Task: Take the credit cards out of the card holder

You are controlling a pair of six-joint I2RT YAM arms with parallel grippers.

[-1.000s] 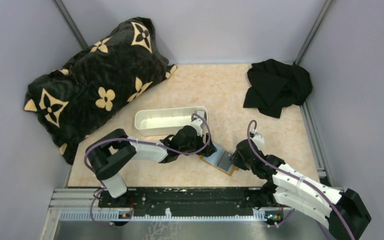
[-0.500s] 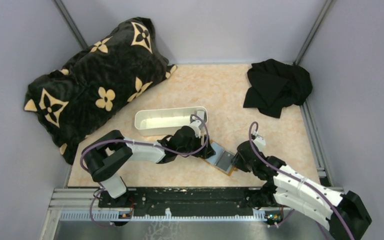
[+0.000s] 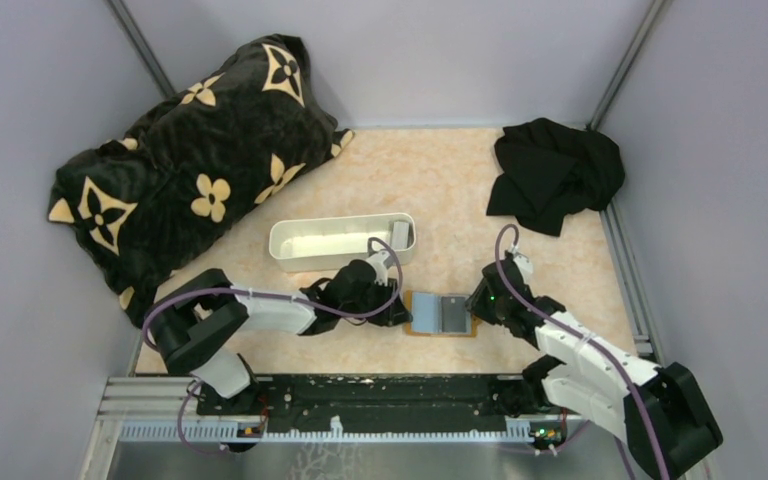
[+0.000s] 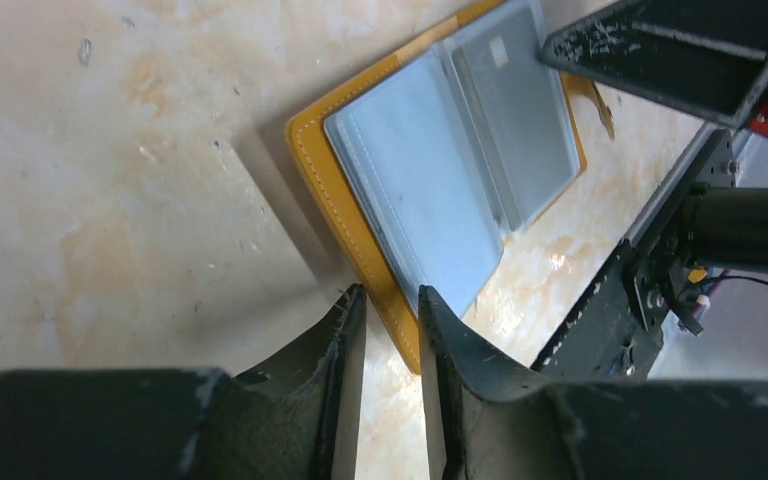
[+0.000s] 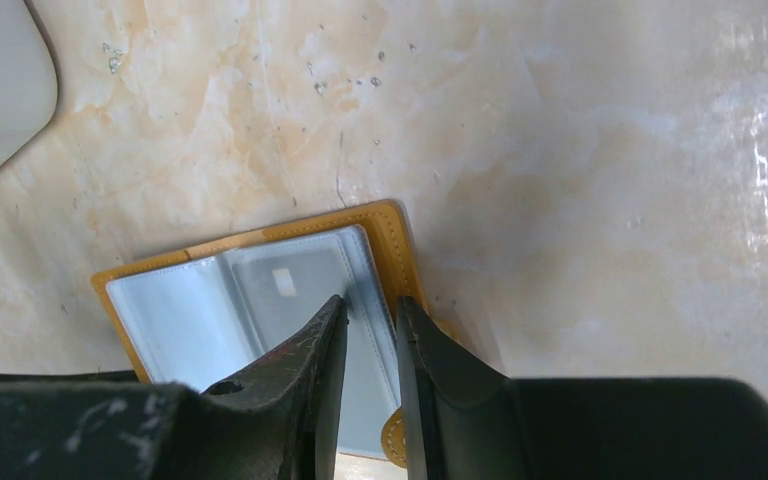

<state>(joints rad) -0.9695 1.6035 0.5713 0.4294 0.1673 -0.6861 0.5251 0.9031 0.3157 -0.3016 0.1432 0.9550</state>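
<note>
The card holder (image 3: pixel 430 314) lies open on the table, orange-rimmed with grey-blue sleeves. A grey credit card (image 3: pixel 454 313) shows inside its right sleeve; in the right wrist view the card (image 5: pixel 282 290) carries a pale chip mark. My left gripper (image 3: pixel 398 310) is at the holder's left end. There its jaws (image 4: pixel 390 297) stand narrowly open, with the orange edge (image 4: pixel 392 310) between the fingertips. My right gripper (image 3: pixel 477 302) is at the right end. Its jaws (image 5: pixel 370 308) stand narrowly apart over the sleeve's right border, above the card holder (image 5: pixel 180 320).
A long white tray (image 3: pixel 330 243) stands just behind the left gripper, with a small grey item (image 3: pixel 401 234) at its right end. A black flower-patterned pillow (image 3: pixel 190 160) fills the back left. A black cloth (image 3: pixel 555 172) lies at the back right.
The card holder has turned from slanted to level and shifted slightly left. My left gripper drew back to its left edge and its jaws narrowed. The right gripper followed the right end.
</note>
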